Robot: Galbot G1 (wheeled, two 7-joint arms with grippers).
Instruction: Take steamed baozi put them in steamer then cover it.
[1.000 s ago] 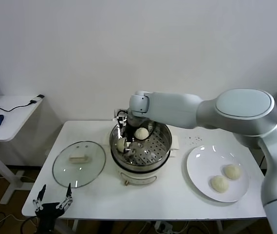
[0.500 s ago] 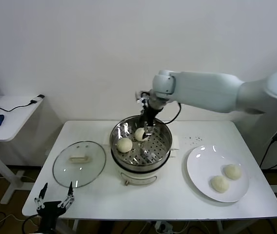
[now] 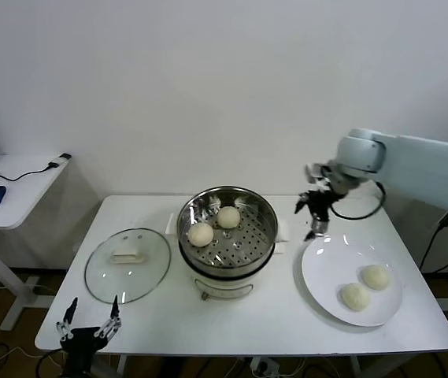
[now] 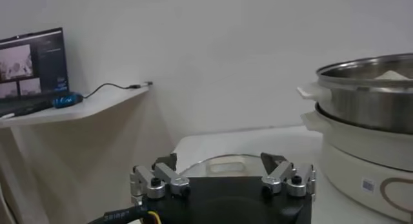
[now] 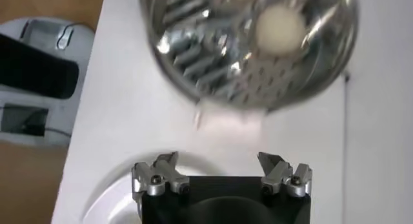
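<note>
Hovering above the bench (image 3: 271, 315), your right hand (image 3: 315, 214) sat between the steamer (image 3: 227, 228) and the white plate (image 3: 326, 268), over the plate's near-steamer edge, fingers spread wide and holding nothing. Right wrist view confirmed: both fingertips (image 5: 161, 170) apart, empty gap, plate rim (image 5: 103, 193) just beneath, steamer beyond.

Two baozi in the steamer basket: one (image 3: 201, 234) toward its left side, one (image 3: 228, 216) toward the back, close together; whether touching, you could not tell. Two more baozi (image 3: 375, 276) (image 3: 355, 296) lay on the plate, just beside each other, on its right half.

Glass cover (image 3: 127, 264) lay flat on the bench left of the steamer, handle up, apart from the pot base.

Your left hand (image 3: 88, 323) hung low at the bench's front-left edge, fingers wide, empty, well clear of the cover.

Side desk (image 3: 19, 177) stood off to the left.
</note>
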